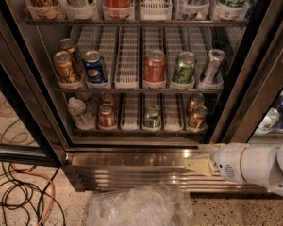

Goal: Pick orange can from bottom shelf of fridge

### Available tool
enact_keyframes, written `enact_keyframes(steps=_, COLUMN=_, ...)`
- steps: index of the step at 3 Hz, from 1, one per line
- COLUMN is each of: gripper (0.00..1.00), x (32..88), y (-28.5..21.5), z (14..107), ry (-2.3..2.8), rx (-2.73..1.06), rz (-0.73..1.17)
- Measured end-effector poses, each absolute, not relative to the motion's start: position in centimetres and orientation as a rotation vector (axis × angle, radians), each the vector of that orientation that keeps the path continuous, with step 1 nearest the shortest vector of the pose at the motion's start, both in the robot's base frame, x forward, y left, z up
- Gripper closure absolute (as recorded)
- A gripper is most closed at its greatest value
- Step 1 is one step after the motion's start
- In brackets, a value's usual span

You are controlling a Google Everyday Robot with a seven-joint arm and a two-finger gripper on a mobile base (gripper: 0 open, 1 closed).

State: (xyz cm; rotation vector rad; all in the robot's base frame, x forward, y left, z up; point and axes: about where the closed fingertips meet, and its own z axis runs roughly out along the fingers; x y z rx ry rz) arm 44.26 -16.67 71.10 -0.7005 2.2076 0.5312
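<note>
While the fridge (35, 74) stands open, the gripper (194, 164) hangs low at its right foot, in front of the steel grille (127, 169) below the racks and pointing left along it. The white arm (254, 166) behind it reaches in from the right edge. The gripper is partly open. It sits below the bottom shelf (132, 130) and apart from everything on it. The orange can (198, 117) stands upright at the front of the rightmost lane of that shelf, up and just left of the arm's white body. Its twin (194, 101) is right behind it in the same lane. Further left on the same shelf a green can (152, 117) fills the middle lane, then a red can (106, 116) with another behind it. A clear plastic bottle (78, 113) stands at the far left. The rack above carries bigger cans: gold, blue, red and green, and a silver one (212, 65) leaning to the right. On the speckled floor a crumpled clear plastic bag (137, 206) lies just in front of the grille, and black and orange cables (19, 197) snake about at the lower left.
</note>
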Motion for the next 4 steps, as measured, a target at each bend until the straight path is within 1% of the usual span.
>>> enact_keyframes(steps=1, gripper=0.38, x=44.3, y=-16.5, z=70.6, ry=2.218, rx=-0.702, rz=0.526)
enact_keyframes(steps=2, gripper=0.15, x=45.4, y=-17.0, z=69.0, ry=2.187, rx=-0.685, rz=0.481)
enact_keyframes(steps=3, gripper=0.0, x=48.9, y=-18.1, z=68.2, ry=2.106, rx=-0.606, rz=0.39)
enact_keyframes(steps=4, gripper=0.08, x=49.7, y=-18.6, z=68.1, ry=2.097, rx=-0.581, rz=0.353)
